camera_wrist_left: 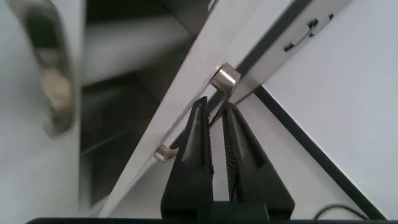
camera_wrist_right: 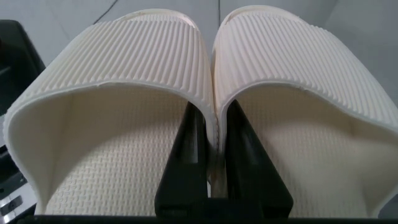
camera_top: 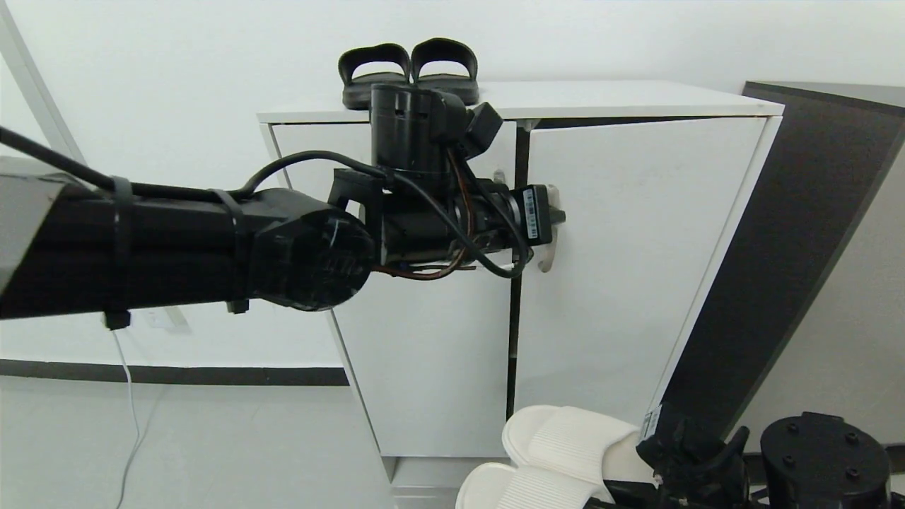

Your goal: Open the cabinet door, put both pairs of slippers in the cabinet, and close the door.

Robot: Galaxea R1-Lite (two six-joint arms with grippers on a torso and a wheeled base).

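The cabinet [camera_top: 424, 367] is white, with two tall flat doors under a flat top. A pair of black slippers [camera_top: 410, 71] sits side by side on that top, near its left rear corner. They are open-backed slides with broad, smooth straps.

The right-hand door [camera_top: 636, 268] stands slightly ajar, with a dark gap along its upper edge and between it and the other door. The left tool [camera_wrist_left: 214, 109] is at the inner edge of this door. Its two black fingers are drawn almost together and pinch the thin curved metal handle [camera_wrist_left: 225, 78]. Past the door's edge the left wrist view shows the dim inside of the cabinet, with a pale shelf [camera_wrist_left: 130, 46].

The white slippers [camera_top: 558, 438] are low in front of the cabinet's right-hand door, side by side. They are cream slides with finely ribbed straps and a pebbled footbed [camera_wrist_right: 93, 162]. The right tool [camera_wrist_right: 211, 124] grips them from the open heel end. Its fingers are squeezed onto the two inner strap walls, which are pressed together, one finger inside each slipper.
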